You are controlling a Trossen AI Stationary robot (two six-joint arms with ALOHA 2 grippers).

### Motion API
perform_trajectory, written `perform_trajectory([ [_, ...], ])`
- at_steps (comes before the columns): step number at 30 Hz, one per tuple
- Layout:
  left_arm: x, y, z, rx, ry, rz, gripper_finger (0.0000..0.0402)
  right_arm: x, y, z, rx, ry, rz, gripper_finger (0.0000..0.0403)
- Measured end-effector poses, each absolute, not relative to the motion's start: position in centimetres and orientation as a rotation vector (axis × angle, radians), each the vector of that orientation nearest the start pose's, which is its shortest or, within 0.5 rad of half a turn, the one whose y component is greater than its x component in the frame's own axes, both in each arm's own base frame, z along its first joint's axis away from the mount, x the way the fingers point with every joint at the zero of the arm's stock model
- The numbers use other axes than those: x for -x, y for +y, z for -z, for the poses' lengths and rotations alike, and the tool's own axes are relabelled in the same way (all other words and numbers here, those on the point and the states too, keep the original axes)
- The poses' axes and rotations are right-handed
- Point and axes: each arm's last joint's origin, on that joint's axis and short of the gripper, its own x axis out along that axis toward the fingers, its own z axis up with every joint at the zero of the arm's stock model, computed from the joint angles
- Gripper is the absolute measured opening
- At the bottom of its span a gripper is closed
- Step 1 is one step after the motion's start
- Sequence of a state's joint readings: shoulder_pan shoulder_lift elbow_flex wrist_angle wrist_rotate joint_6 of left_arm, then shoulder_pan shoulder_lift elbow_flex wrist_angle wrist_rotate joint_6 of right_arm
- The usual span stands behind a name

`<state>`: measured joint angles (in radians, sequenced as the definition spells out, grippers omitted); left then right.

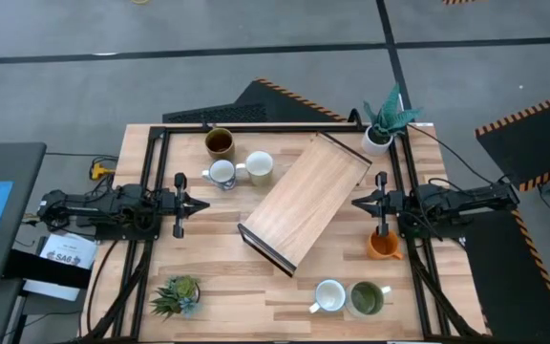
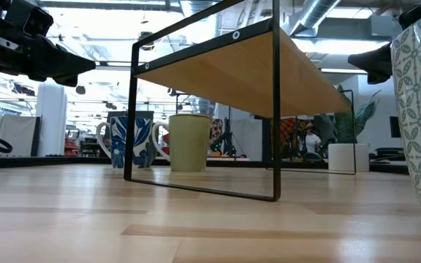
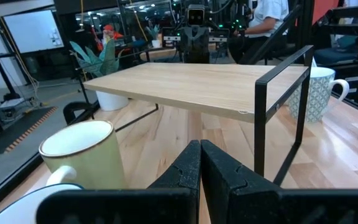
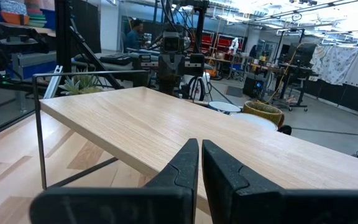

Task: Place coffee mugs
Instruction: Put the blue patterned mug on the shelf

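Six mugs stand on the table on their bases. At the far left are a dark brown mug, a blue-patterned white mug and a pale cream mug. At the near right are an orange mug, a white leaf-patterned mug and an olive green mug. My left gripper is shut, level, left of the wooden shelf. My right gripper is shut, level, at the shelf's right side. Neither touches anything.
The wooden shelf on a thin black frame stands slantwise mid-table between the grippers. A white pot with teal leaves sits at the far right corner. A small spiky plant sits at the near left. Black rails edge both table sides.
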<state>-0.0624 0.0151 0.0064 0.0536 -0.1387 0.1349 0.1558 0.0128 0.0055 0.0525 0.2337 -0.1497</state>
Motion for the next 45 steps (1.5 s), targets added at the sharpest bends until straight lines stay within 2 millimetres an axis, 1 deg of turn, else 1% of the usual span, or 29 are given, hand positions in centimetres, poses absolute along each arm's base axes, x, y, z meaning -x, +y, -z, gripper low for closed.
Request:
perform_trajectory([
  [24,-9.8,-0.2,-17.0,-0.123,-0.047,-0.079,0.0000,-9.7,0.8,-16.9,0.138,-0.039,0.081,0.0048],
  [26,-9.8,-0.2,-17.2,-0.064,-0.065,-0.077,0.0000,-9.7,0.8,-16.9,0.139,-0.038,0.081,0.0048],
  [30,-9.7,-0.2,-17.7,0.192,-0.124,-0.064,0.0000,-9.7,0.8,-16.9,0.139,-0.038,0.081,0.0048],
  [32,-9.7,-0.2,-17.9,0.254,-0.147,-0.070,0.0000,-9.7,0.8,-16.9,0.139,-0.039,0.081,0.0048],
  [36,-9.5,0.3,-18.8,0.296,-0.261,-0.201,0.0003,-9.7,0.8,-16.9,0.142,-0.038,0.081,0.0048],
  [38,-9.3,0.5,-19.3,0.295,-0.315,-0.274,0.0014,-9.7,0.8,-16.9,0.142,-0.038,0.081,0.0048],
  [40,-9.2,0.6,-19.9,0.246,-0.298,-0.330,0.0032,-9.7,0.8,-16.9,0.142,-0.038,0.081,0.0048],
  [43,-9.2,0.7,-22.2,0.187,-0.311,-0.358,0.0071,-9.7,0.8,-16.9,0.142,-0.038,0.081,0.0048],
  [45,-9.6,0.9,-23.9,0.140,-0.255,-0.408,0.0100,-9.7,0.8,-16.9,0.142,-0.038,0.081,0.0048],
])
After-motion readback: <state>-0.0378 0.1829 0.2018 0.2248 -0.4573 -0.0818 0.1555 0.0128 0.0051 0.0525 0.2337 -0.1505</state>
